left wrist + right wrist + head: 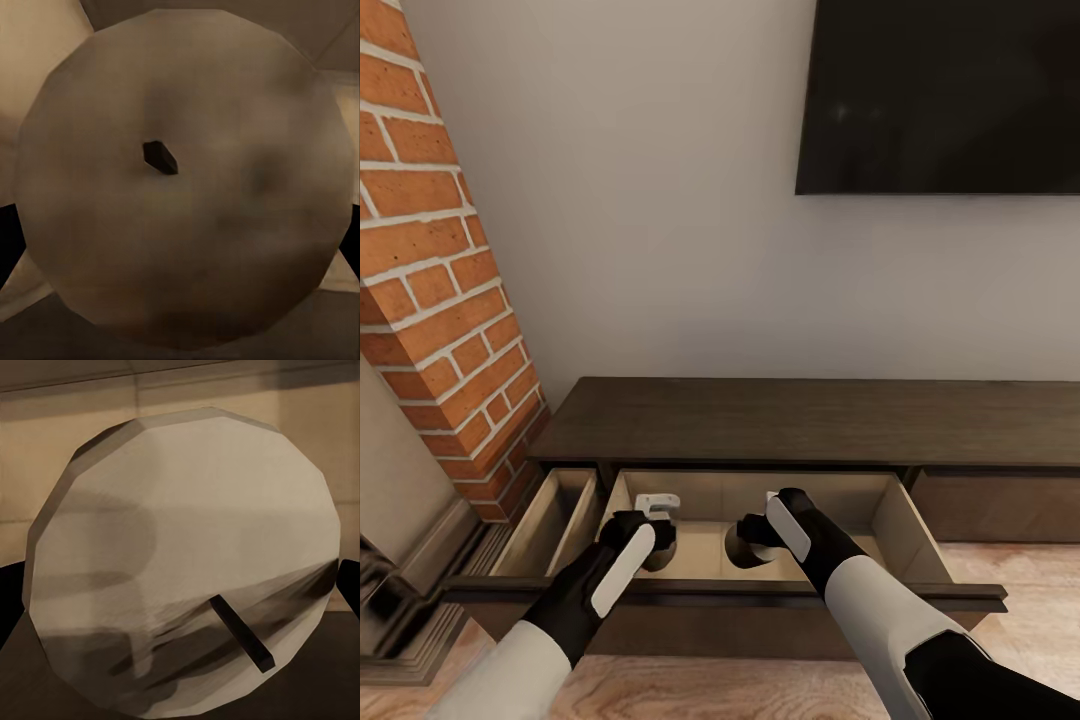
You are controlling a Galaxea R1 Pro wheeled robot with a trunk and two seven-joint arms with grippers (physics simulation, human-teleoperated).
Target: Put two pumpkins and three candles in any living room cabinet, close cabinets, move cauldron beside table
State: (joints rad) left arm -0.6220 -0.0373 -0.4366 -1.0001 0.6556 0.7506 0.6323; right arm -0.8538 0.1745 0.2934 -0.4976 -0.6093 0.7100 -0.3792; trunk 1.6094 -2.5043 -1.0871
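Your left tool (657,528) and right tool (755,530) both reach down into the open middle drawer (895,520) of the cabinet (810,420), presumably so each load can be set on the pale drawer floor. From the head camera, the round dark shapes under both tools are the loads themselves, partly hidden by the wrists. A narrower drawer (550,515) beside the brick column (440,270) also stands open and will need shutting later.

In the left wrist camera, a pale round candle (187,195) with a dark wick sits right at the tool; you appear to be gripping it.

In the right wrist camera, a second candle (187,562), wick tilted, seems held likewise. I cannot tell either grip for certain.
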